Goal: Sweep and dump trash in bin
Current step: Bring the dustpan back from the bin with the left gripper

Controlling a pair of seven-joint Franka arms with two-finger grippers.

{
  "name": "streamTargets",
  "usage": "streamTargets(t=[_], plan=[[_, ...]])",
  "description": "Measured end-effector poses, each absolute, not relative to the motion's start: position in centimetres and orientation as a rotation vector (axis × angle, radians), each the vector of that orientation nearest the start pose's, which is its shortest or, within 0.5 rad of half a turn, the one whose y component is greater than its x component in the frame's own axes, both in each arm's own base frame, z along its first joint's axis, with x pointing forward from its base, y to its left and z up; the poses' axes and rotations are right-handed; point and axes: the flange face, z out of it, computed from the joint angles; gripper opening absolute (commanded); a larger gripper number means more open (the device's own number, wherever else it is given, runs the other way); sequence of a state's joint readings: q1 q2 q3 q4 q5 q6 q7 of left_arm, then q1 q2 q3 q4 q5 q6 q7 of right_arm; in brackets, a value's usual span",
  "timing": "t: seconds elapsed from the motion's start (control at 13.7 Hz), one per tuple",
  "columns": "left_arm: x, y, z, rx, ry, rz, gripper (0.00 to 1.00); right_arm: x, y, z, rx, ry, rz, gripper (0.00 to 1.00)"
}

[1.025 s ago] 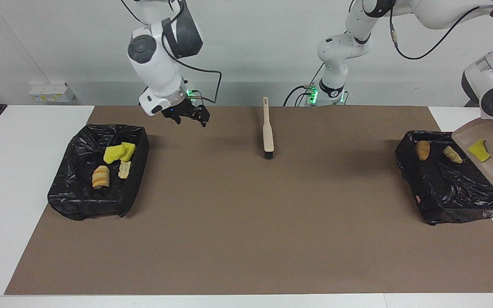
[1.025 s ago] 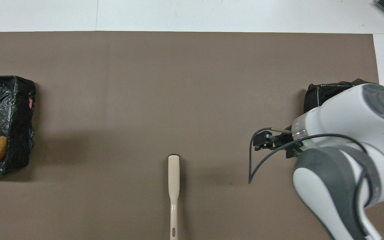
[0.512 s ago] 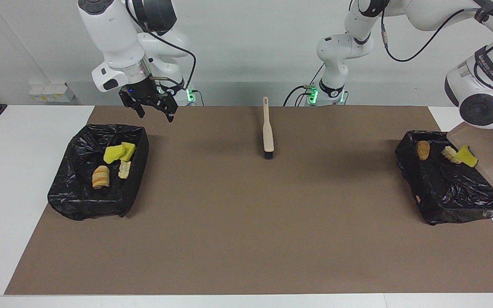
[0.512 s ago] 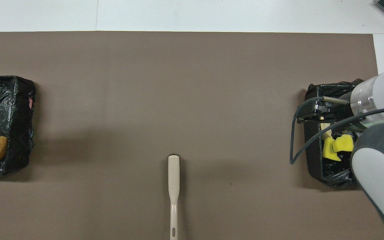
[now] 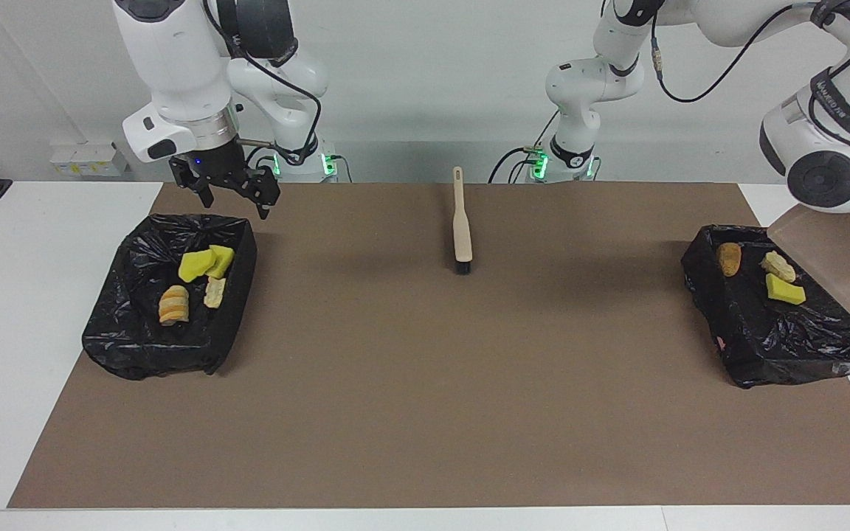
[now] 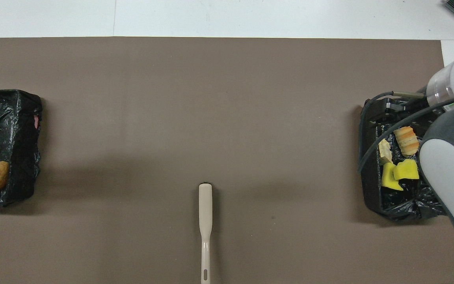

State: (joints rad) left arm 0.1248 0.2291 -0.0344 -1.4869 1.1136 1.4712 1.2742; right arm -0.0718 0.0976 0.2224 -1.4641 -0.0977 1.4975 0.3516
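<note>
The trash lies in two black-lined bins. The bin [image 5: 150, 355] at the right arm's end holds two yellow chunks [image 5: 197, 264], a striped bread piece [image 5: 173, 304] and a beige piece [image 5: 214, 292]; they also show in the overhead view [image 6: 406, 140]. The bin [image 5: 768, 361] at the left arm's end holds a brown piece [image 5: 728, 258], a beige piece [image 5: 778, 265] and a yellow chunk [image 5: 785, 289]. My right gripper [image 5: 232, 198] hangs open and empty over the rim of its bin. The beige dustpan [image 5: 834, 258] tilts over the other bin; my left gripper is out of frame.
A beige brush [image 5: 461, 225] with dark bristles lies on the brown mat [image 5: 425, 383] midway between the bins, near the robots, handle toward them; it also shows in the overhead view [image 6: 205, 221]. My right arm's body covers part of its bin in the overhead view.
The yellow chunk slid off the dustpan into the bin at the left arm's end. My right gripper moved from the mat toward its own end, over its bin's rim.
</note>
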Motion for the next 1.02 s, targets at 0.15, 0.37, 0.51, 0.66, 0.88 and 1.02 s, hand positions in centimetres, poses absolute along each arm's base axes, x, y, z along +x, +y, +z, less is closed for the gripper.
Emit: streamTargets(t=[0.15, 0.37, 0.51, 0.66, 0.88, 1.02], plan=[[59.4, 15.9, 60.3, -1.901, 1.284, 0.97, 0.0, 57.2, 7.0, 61.7, -3.212, 0.328, 0.059, 1.0], [59.0, 14.1, 60.1, -2.121, 1.31, 0.771, 0.0, 57.2, 7.5, 62.6, -3.209, 0.316, 0.029, 1.0], [58.9, 12.4, 59.6, -2.322, 1.224, 0.607, 0.0, 56.8, 7.6, 63.5, -3.207, 0.314, 0.001, 1.0], [58.7, 9.4, 59.2, -2.509, 1.111, 0.466, 0.0, 56.3, 7.5, 64.5, -3.198, 0.319, -0.026, 1.0], [57.9, 0.6, 57.2, -2.721, 0.974, 0.368, 0.0, 55.1, 7.7, 65.8, -3.189, 0.319, -0.031, 1.0], [56.9, -7.3, 55.3, -2.812, 0.855, 0.35, 0.0, 54.4, 7.9, 66.1, -3.189, 0.315, -0.028, 1.0]])
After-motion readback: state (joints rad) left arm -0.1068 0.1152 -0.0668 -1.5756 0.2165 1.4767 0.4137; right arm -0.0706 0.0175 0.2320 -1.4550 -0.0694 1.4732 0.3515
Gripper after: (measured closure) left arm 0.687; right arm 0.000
